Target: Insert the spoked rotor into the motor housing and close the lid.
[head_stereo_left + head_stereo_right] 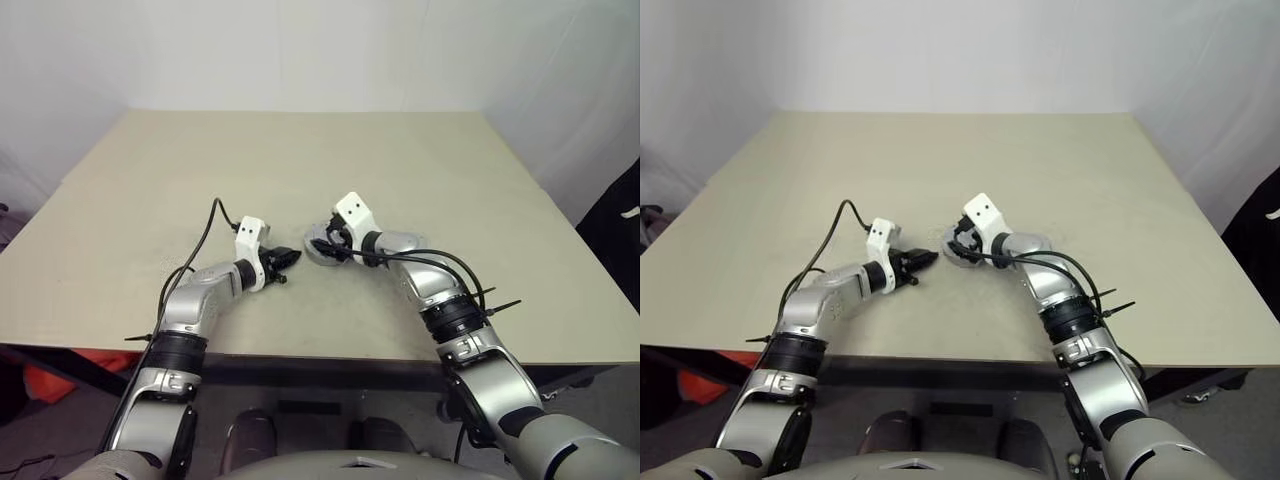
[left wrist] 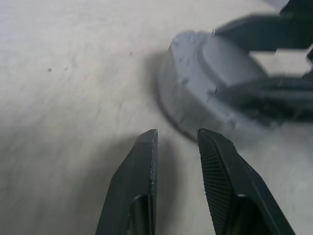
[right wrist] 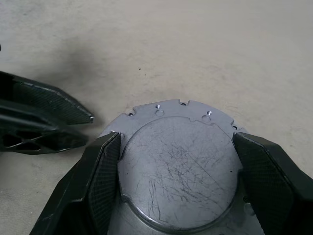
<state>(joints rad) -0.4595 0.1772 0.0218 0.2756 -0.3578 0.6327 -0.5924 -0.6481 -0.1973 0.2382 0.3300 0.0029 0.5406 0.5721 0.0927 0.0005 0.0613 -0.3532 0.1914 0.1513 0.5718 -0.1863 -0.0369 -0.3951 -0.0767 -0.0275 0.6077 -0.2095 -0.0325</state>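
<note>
The lid [image 3: 176, 171], a grey round disc with a notched rim and a paler scratched centre circle, lies on top of the grey motor housing [image 2: 183, 98] on the table. My right gripper [image 3: 176, 135] is shut on the lid's raised centre, one black finger against each side. The left gripper [image 2: 177, 132] hovers just beside the housing, pointing at it, with its fingers a narrow gap apart and nothing between them. Both grippers meet near the table's middle, left gripper [image 1: 290, 258] and right gripper [image 1: 326, 244]. The spoked rotor is hidden.
The beige table [image 1: 300, 160] stretches bare behind and to both sides of the grippers. Its front edge [image 1: 330, 357] runs close under my forearms. White walls stand behind the table.
</note>
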